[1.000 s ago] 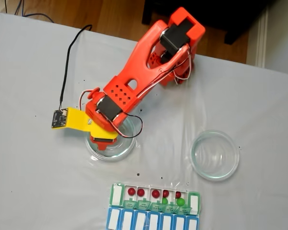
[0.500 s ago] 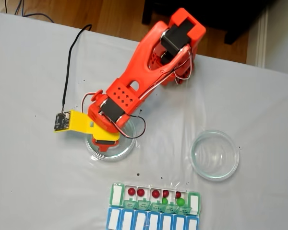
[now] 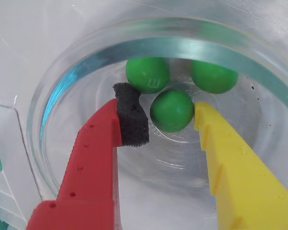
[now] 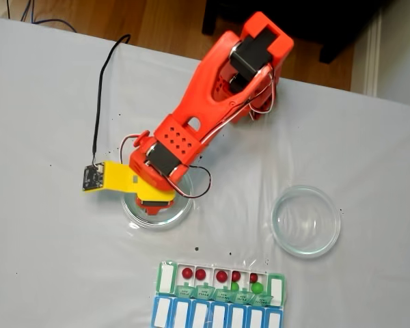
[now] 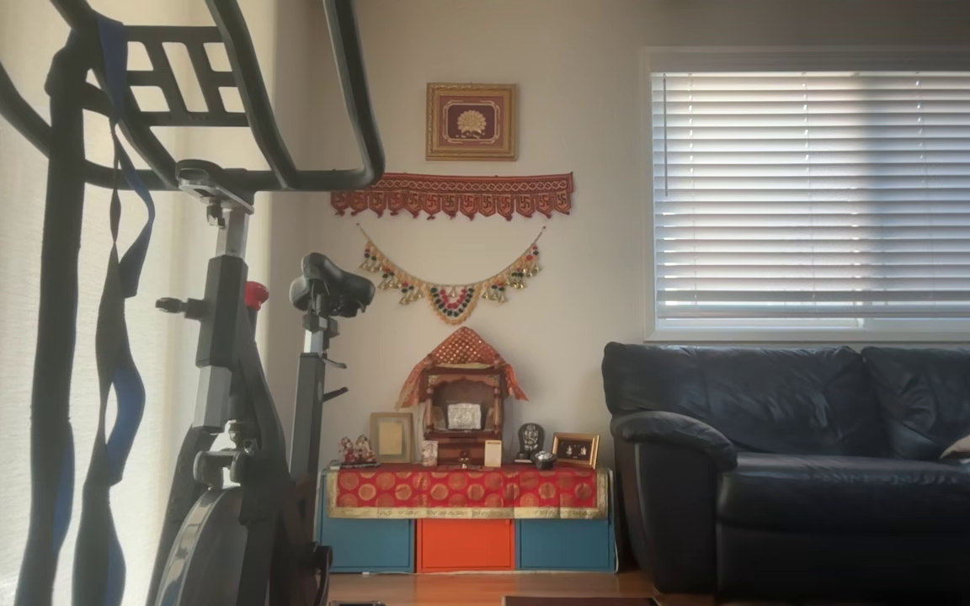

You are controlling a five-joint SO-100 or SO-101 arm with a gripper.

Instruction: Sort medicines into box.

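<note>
Swinging lower over the round clear glass dish (image 4: 157, 212), gripper (image 3: 165, 115) gaping wide, straddling frame-centre glossy green pill (image 3: 172, 110); needing closing next.

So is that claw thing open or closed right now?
Open. In the wrist view the gripper straddles a green pill in the glass dish, the yellow finger right up against it.
</note>
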